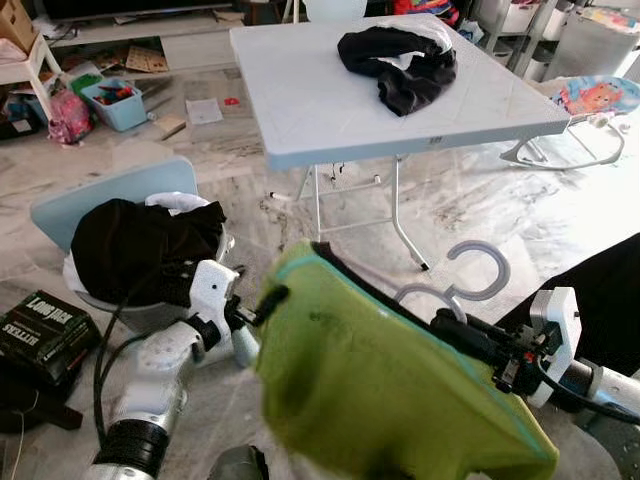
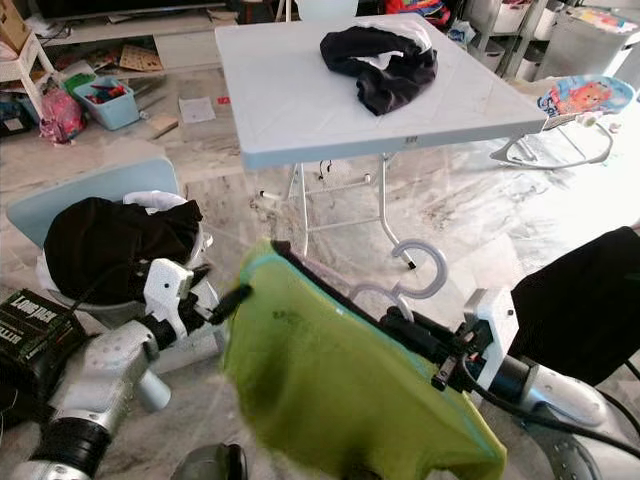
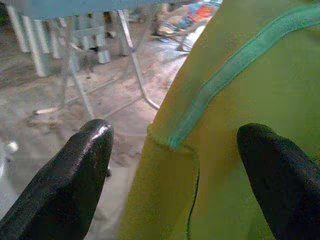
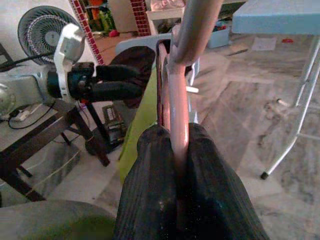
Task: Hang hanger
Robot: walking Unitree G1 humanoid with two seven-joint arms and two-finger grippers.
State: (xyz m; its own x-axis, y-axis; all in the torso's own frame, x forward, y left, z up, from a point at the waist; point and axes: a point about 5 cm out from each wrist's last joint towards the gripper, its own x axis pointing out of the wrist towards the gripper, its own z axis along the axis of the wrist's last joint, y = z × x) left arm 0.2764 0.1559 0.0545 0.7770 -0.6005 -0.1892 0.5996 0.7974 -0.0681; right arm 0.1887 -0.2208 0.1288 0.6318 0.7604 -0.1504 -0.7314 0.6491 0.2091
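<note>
I have the pale pink plastic hanger (image 2: 405,285) carrying the lime-green garment with teal trim (image 2: 340,390) out in front of me, above the marble floor (image 2: 460,215) and short of the white folding table (image 2: 290,100), presumably so the cloth hangs free while I look for a rail. My right gripper (image 4: 176,150) is clamped tight on the hanger's bar just under its hook. My left gripper (image 3: 175,165) has its fingers spread wide around the garment's trimmed edge, apparently steadying that shoulder; I can't tell if either finger touches the cloth.
</note>
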